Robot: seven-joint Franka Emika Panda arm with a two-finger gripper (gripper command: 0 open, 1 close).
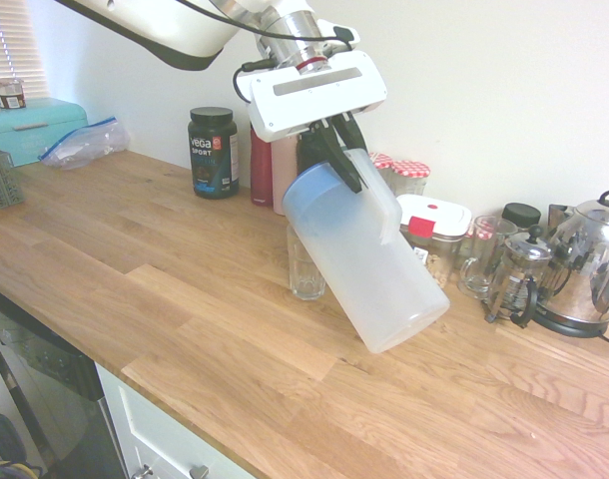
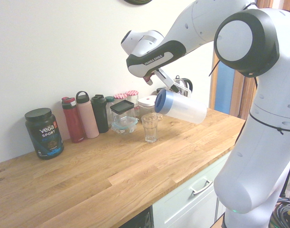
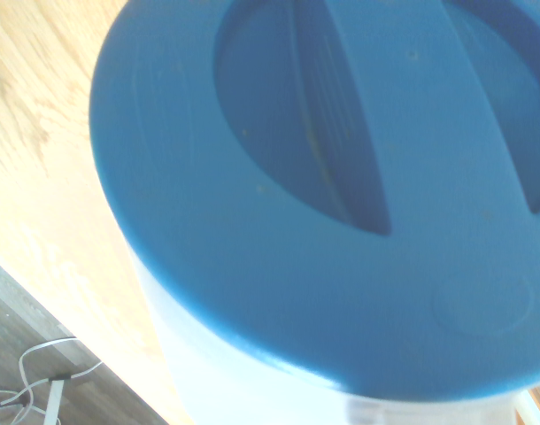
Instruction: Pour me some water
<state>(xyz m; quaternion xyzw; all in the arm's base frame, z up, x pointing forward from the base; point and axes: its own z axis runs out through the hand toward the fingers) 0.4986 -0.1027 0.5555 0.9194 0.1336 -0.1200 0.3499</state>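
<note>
A translucent plastic pitcher (image 1: 369, 269) with a blue lid (image 1: 309, 190) hangs tilted over the wooden counter, its lid end leaning toward a clear drinking glass (image 1: 306, 267). My gripper (image 1: 342, 150) is shut on the pitcher's handle near the lid. In the second exterior view the pitcher (image 2: 183, 108) lies almost level, its blue lid (image 2: 160, 100) just above and to the right of the glass (image 2: 150, 127). The gripper (image 2: 168, 84) holds it from above. The blue lid (image 3: 323, 177) fills the wrist view. No water shows in the pitcher or the glass.
Along the wall stand a dark Vega tub (image 1: 213, 152), bottles (image 2: 88, 114), jars (image 1: 409, 175), a lidded food container (image 1: 434, 225), a glass mug (image 1: 479, 261), a French press (image 1: 519, 279) and a steel kettle (image 1: 589, 264). A teal box (image 1: 30, 125) sits far left.
</note>
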